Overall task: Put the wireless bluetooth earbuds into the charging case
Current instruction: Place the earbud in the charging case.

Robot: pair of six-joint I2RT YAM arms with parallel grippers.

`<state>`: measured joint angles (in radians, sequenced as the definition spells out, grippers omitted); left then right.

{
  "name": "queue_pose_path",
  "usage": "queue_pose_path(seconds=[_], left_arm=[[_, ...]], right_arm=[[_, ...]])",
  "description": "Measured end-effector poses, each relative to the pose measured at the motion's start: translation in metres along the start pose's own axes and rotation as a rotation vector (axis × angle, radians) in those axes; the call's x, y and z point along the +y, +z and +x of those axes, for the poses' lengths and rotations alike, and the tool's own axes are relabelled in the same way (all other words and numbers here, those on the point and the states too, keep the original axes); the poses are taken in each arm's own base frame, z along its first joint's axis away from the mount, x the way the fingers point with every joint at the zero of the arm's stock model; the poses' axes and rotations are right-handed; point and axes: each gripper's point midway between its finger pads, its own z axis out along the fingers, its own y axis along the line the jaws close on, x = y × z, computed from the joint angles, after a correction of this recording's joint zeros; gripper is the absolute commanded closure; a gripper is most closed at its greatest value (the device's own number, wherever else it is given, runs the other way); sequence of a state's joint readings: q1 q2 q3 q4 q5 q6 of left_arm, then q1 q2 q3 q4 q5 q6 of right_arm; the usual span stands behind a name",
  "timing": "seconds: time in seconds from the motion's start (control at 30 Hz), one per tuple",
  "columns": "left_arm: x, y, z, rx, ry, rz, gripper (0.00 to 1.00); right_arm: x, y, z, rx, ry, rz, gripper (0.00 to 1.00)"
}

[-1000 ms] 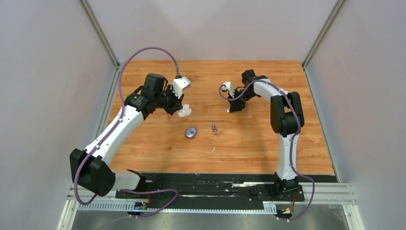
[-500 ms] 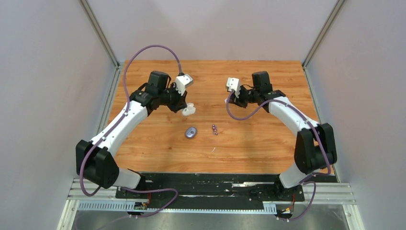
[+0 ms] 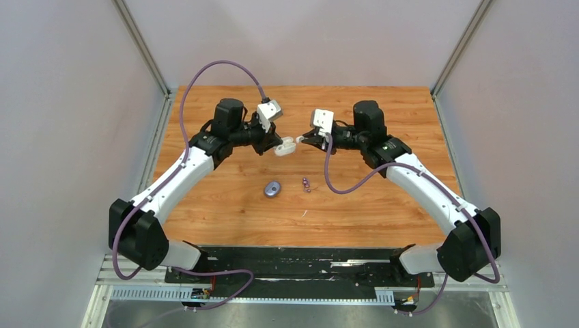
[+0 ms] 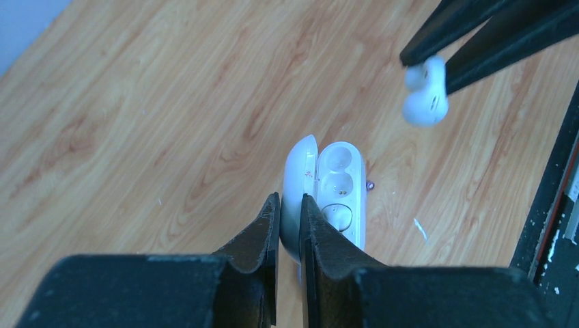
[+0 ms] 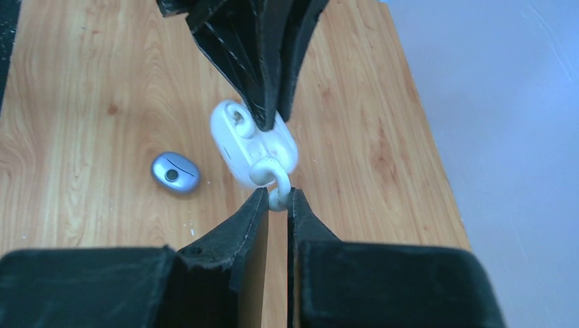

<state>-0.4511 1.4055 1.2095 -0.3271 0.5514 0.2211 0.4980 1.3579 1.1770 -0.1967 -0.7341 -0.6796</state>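
Left wrist view: the white charging case (image 4: 338, 191) is held off the table (image 4: 136, 137), lid swung open and one earbud already in its well. Its lid is nipped between the pressed fingers of the left gripper (image 4: 289, 201), whose arm reaches in from the case's left. Right of the case, near its open side, a glossy white earbud (image 4: 425, 102) is pinched by the right gripper (image 4: 426, 72), whose arm stretches in from the case's right. Nearer the arm bases than the case lie a grey-blue oval case (image 3: 272, 188) and three dark purple pieces (image 3: 306, 183).

Overhead camera at 6 o'clock looks down over my table (image 3: 225, 205); close wrist cameras face each other, sharing the white case (image 4: 338, 181).
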Motion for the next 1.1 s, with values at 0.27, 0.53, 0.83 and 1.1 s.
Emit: queue_pose_path(seconds=[0.27,0.53,0.83,1.1], left_arm=[[-0.018,-0.007,-0.032,-0.140,0.098,0.017,1.00],[-0.031,-0.018,-0.048,-0.207,0.187,0.019,1.00],[-0.039,-0.017,-0.047,-0.206,0.266,0.034,1.00],[-0.041,-0.020,-0.050,-0.217,0.285,0.035,1.00]], right_arm=[[0.024,0.012,-0.019,-0.032,-0.024,-0.059,1.00],[0.033,0.018,-0.028,-0.029,-0.075,-0.059,1.00],[0.025,0.015,-0.028,0.001,-0.117,-0.004,1.00],[0.021,0.008,-0.029,0.021,-0.178,0.014,1.00]])
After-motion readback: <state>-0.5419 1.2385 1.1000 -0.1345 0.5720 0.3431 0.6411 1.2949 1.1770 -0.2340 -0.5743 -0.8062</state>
